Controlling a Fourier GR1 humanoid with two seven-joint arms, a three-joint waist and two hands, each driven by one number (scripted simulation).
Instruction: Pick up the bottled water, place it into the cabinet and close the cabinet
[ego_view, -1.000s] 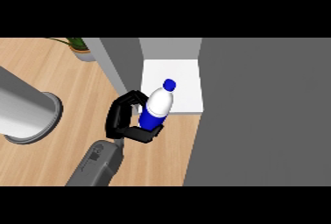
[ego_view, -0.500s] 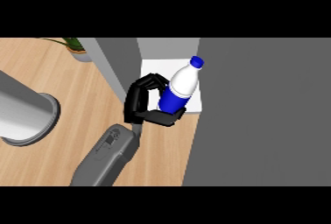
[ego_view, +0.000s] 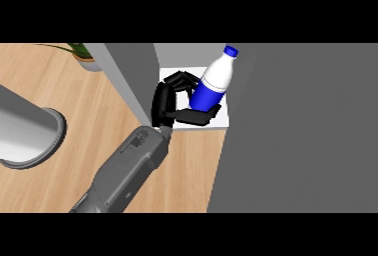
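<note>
Head view is showing the bottled water, white with a blue cap and blue label, leaning with its cap toward the upper right above the white shelf inside the cabinet. The left hand is gripping it from the left, fingers curling round the far side and thumb crossing and hiding its lower end. The grey forearm is coming up over the wooden floor. A large grey panel is filling the right, while a grey cylinder and a potted plant are showing at the left.
</note>
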